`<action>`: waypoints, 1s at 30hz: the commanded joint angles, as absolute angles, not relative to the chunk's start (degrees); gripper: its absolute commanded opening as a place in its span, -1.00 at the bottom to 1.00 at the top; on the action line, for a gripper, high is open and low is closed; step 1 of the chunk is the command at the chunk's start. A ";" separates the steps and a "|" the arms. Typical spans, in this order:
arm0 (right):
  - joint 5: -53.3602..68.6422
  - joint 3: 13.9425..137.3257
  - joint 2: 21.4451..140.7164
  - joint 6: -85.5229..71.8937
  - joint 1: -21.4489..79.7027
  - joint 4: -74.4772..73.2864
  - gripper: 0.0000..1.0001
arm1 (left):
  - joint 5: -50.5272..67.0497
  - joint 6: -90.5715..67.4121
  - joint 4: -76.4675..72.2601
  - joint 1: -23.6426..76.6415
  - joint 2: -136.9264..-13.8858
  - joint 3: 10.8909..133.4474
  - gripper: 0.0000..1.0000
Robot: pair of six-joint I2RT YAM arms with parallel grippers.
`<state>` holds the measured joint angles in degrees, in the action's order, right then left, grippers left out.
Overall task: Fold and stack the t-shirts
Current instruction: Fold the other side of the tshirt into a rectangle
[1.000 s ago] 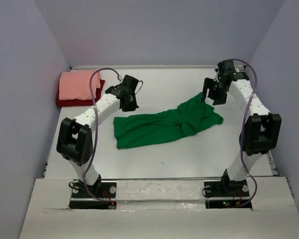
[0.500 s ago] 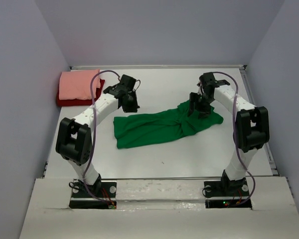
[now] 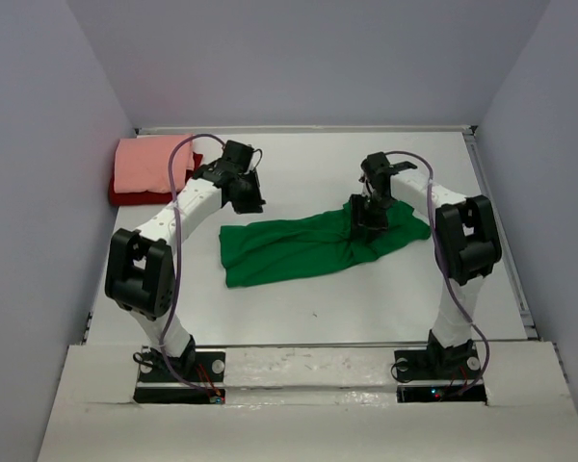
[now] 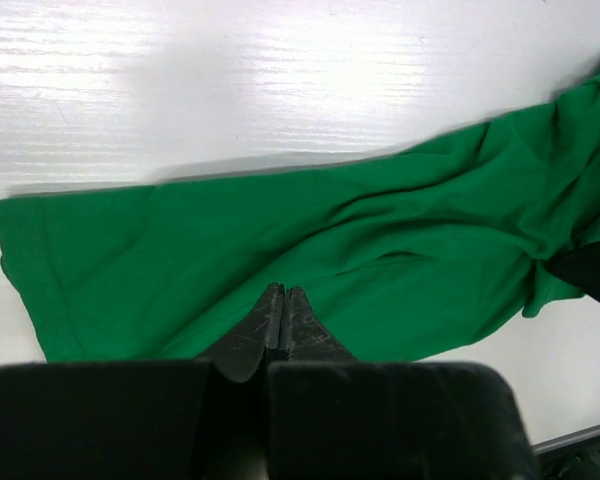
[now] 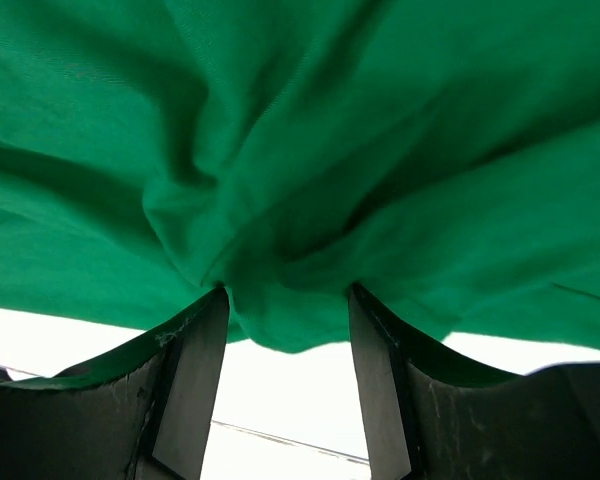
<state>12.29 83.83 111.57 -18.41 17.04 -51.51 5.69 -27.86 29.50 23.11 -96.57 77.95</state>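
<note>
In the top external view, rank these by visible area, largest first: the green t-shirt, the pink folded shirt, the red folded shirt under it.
1. green t-shirt, spread out
2. pink folded shirt
3. red folded shirt: only its edges show beneath the pink one, so its full size is unsure

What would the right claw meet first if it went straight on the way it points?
The shirt: its bunched fold lies just ahead of the open right claw, perhaps touching it.

You're seeing three t-shirts lying on the desk [image 3: 318,308].
The green t-shirt [image 3: 308,245] is sprawling unfolded mid-desk, bunching toward its right end; the pink t-shirt [image 3: 152,162] is sitting folded atop the folded red t-shirt [image 3: 125,196], far-left corner.
</note>
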 commanded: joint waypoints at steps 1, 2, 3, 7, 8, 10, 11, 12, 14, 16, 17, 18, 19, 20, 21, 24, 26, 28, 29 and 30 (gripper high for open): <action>12.39 85.78 113.11 -19.51 18.11 -50.54 0.13 | 7.56 -26.28 28.92 22.94 -92.99 77.43 -1.00; 12.22 86.04 113.46 -19.77 18.11 -50.62 0.11 | 7.65 -26.19 29.00 22.68 -92.73 77.52 -1.00; 12.13 86.39 113.73 -19.95 18.11 -50.71 0.10 | 7.65 -25.93 29.18 22.59 -92.55 77.43 -1.00; 11.34 87.01 113.82 -20.91 18.63 -50.28 -0.01 | 8.17 -25.58 28.92 21.97 -91.67 76.73 -1.00; 11.51 87.01 113.38 -21.00 18.63 -50.19 -0.02 | 8.26 -25.49 28.74 21.89 -91.50 76.55 -1.00; 10.38 87.27 112.51 -21.53 19.25 -50.10 -0.03 | 8.70 -25.23 28.57 21.80 -91.49 76.38 -1.00; 10.02 87.88 111.54 -21.71 19.86 -50.53 -0.02 | 8.79 -25.14 28.48 21.80 -91.58 76.29 -1.00; 9.32 88.24 111.01 -21.97 20.39 -51.06 -0.02 | 8.88 -25.14 28.48 21.80 -91.67 76.20 -1.00; 8.00 88.85 109.52 -22.41 21.09 -52.55 0.00 | 9.23 -24.96 28.21 21.80 -91.67 75.94 -1.00; 7.39 89.38 106.71 -23.29 21.80 -53.61 0.08 | 9.75 -25.05 27.69 21.80 -91.84 75.50 -1.00; 7.30 89.65 105.92 -23.55 22.32 -54.05 0.11 | 9.93 -25.05 27.42 21.71 -91.93 75.24 -1.00; 7.03 89.74 104.43 -23.90 22.32 -54.23 0.13 | 10.28 -25.05 27.33 21.80 -92.02 75.15 -1.00; 6.86 89.91 103.89 -24.08 22.32 -55.10 0.15 | 10.37 -25.14 27.16 21.80 -92.11 75.15 -1.00; 6.68 90.35 103.71 -24.08 22.32 -55.63 0.16 | 10.55 -25.14 27.16 21.71 -92.28 75.15 -1.00; 6.33 90.61 103.45 -24.08 22.32 -55.98 0.16 | 11.07 -25.22 26.81 21.80 -92.37 75.06 -1.00; 4.75 90.62 103.53 -24.17 22.32 -56.51 0.17 | 11.25 -25.22 26.81 21.80 -92.46 75.23 -1.00; 3.61 90.18 104.67 -24.26 22.32 -56.51 0.17 | 11.08 -25.14 26.89 21.71 -92.29 75.23 -1.00; 2.38 89.30 105.20 -24.52 22.32 -55.82 0.15 | 10.64 -25.14 26.81 21.71 -91.85 74.97 -1.00; 2.37 88.60 105.38 -24.61 22.32 -53.90 0.11 | 10.37 -24.96 26.63 21.71 -91.67 74.80 -1.00; 2.37 86.94 105.38 -24.78 22.32 -52.92 0.10 | 9.94 -24.96 26.28 21.45 -90.97 74.01 -1.00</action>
<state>5.06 89.17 104.75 -23.73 22.41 -54.85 9.63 -25.98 27.57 22.00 -94.21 75.40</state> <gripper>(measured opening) 0.560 0.014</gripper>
